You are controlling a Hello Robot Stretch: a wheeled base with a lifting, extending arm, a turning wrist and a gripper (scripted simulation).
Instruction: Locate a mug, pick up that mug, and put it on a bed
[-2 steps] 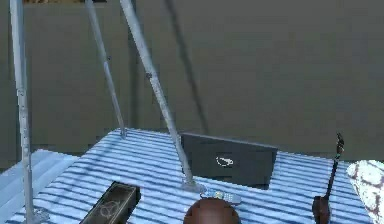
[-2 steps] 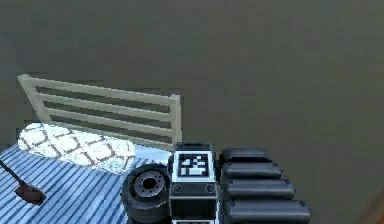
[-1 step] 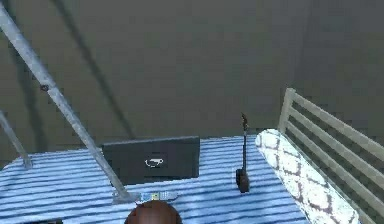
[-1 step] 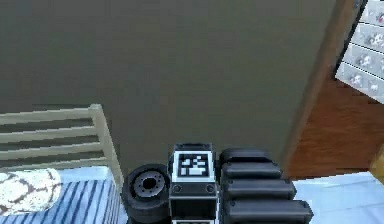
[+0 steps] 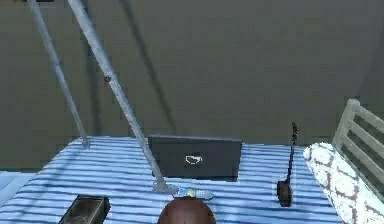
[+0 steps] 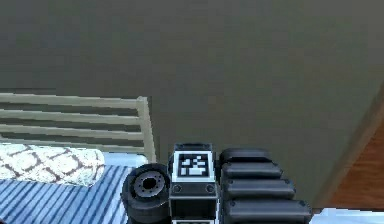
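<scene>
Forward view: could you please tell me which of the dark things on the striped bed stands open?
The laptop in the middle: its lid stands upright. The dark flat box at lower left and the thin dark stick at right show no lid.

striped bed point(image 6: 60, 192) | patterned pillow point(image 6: 48, 160) by slatted headboard point(image 6: 75, 115) | arm point(image 6: 255, 187) bottom centre

The end effector point(image 6: 148, 192) is a dark round body, fingers indistinct; just right of it sit the marker square point(image 6: 193, 165) and the arm point(image 6: 255, 186), in dark segments.
</scene>
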